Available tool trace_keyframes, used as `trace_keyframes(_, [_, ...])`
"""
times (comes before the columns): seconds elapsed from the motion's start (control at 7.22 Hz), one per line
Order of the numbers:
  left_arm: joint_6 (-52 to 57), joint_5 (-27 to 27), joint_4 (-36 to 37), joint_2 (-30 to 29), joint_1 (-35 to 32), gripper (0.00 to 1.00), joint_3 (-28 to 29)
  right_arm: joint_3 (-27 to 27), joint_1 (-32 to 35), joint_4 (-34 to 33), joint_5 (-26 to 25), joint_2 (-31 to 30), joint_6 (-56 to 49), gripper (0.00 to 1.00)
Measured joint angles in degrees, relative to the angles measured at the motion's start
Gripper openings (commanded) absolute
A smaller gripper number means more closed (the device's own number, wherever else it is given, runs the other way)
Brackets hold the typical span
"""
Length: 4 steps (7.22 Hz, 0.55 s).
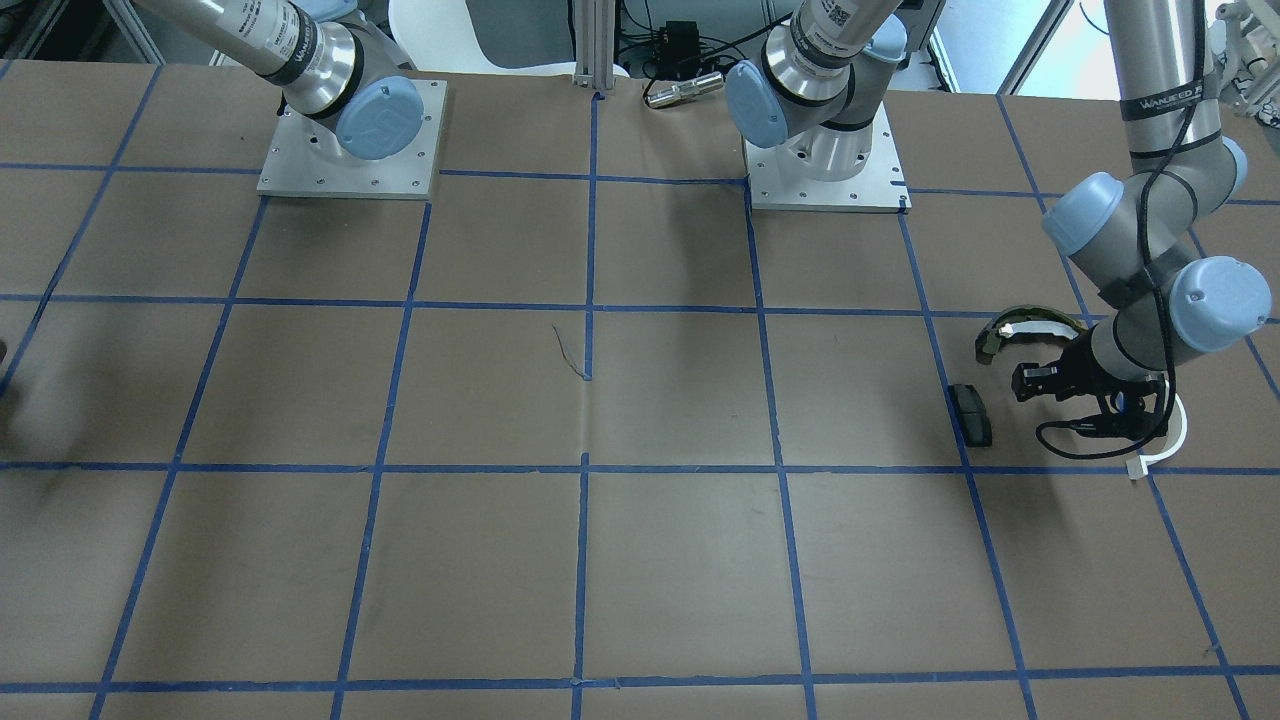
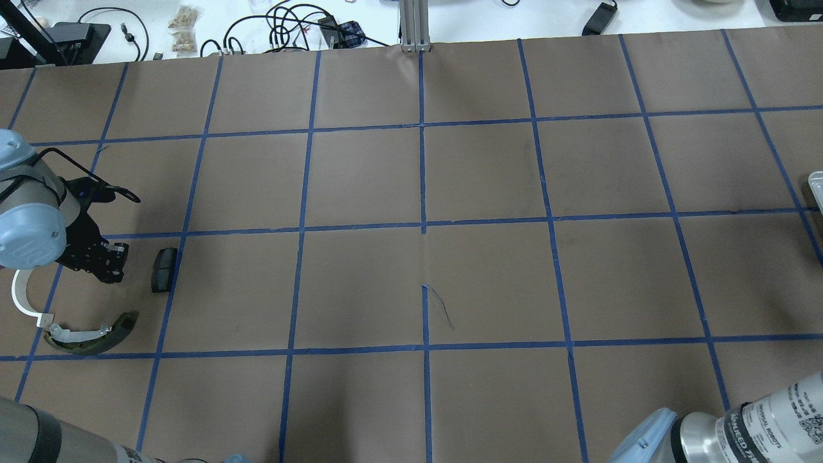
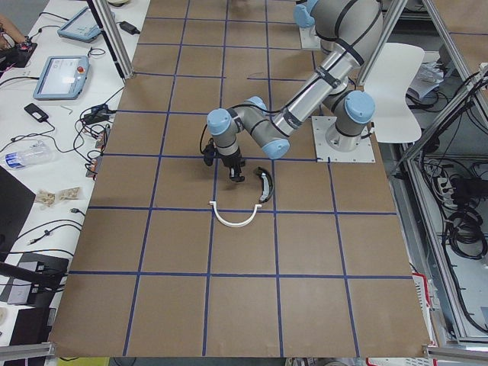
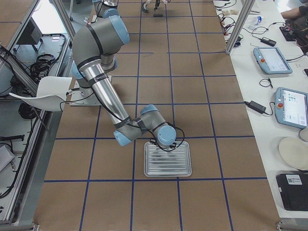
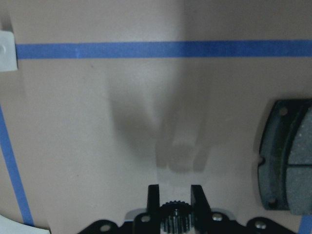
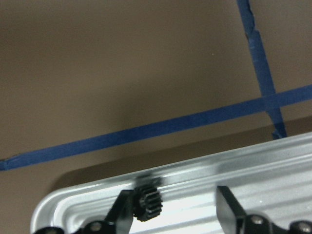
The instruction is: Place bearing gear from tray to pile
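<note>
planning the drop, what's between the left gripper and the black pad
Nothing: in the overhead view, the table between the left gripper and the black pad is bare brown paper.

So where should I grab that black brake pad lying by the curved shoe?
Probably at its middle, from straight above, pinching across the narrow width onto the two long edges. The brake pad lies flat on the table, so only its thin edges offer a grip.

Soft, even overhead light on the table [image 2: 488, 173]. The left gripper [image 5: 175, 191] casts a faint doubled shadow; its gear [image 5: 171, 222] looks slightly soft. The right wrist view is dim, the tray [image 6: 273, 165] glaring and seemingly out of focus.
</note>
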Motion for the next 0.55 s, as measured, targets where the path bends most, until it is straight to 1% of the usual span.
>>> trace_keyframes(0.14, [-0.1, -0.1, 0.0, 0.2, -0.1, 1.00, 0.1, 0.0, 0.0, 0.0, -0.4, 0.0, 0.0, 0.35])
trace_keyframes(0.28, [-0.3, -0.2, -0.1, 0.5, -0.3, 1.00, 0.1, 0.0, 0.0, 0.1, -1.5, -0.1, 0.2, 0.13])
trace_keyframes(0.42, [-0.5, -0.3, -0.1, 0.8, -0.7, 1.00, 0.2, 0.0, 0.0, 0.2, -3.1, -0.1, 0.7, 0.00])
trace_keyframes(0.55, [-1.6, -0.5, -0.3, 1.3, -2.0, 1.00, 0.2, 0.0, 0.0, 0.3, -4.6, -0.2, 1.1, 0.00])
